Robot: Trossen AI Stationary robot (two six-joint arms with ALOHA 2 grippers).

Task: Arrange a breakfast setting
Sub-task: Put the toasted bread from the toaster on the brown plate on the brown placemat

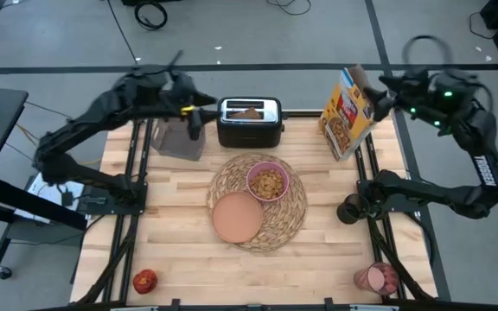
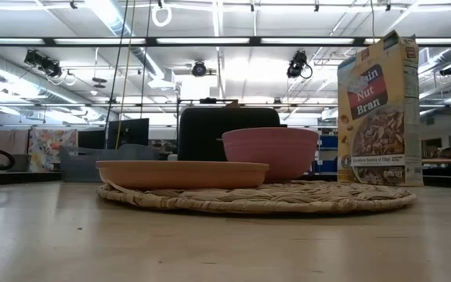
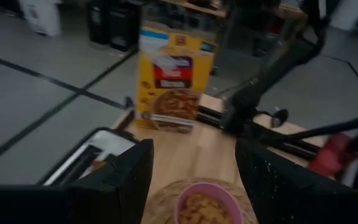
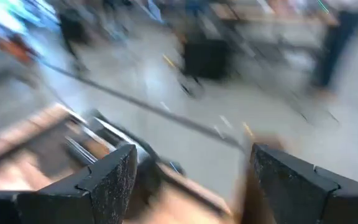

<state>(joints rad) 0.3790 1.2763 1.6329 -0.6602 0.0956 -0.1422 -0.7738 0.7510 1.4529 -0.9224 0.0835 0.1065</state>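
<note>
The round straw placemat lies mid-table. On it stand the pink bowl, which holds cereal, and the salmon-tan plate. The toast slice sticks up in the toaster's slot. The red apple lies at the near left and the pinkish-red cup on its side at the near right. I see no spoon. My left gripper hovers open just left of the toaster. My right gripper is open in the air beside the cereal box's top. The bowl also shows in the left wrist view.
The black-and-silver toaster stands at the far edge's middle. The yellow cereal box stands upright at the far right. A grey bin sits left of the toaster. Bare wood lies along the near edge between the apple and the cup.
</note>
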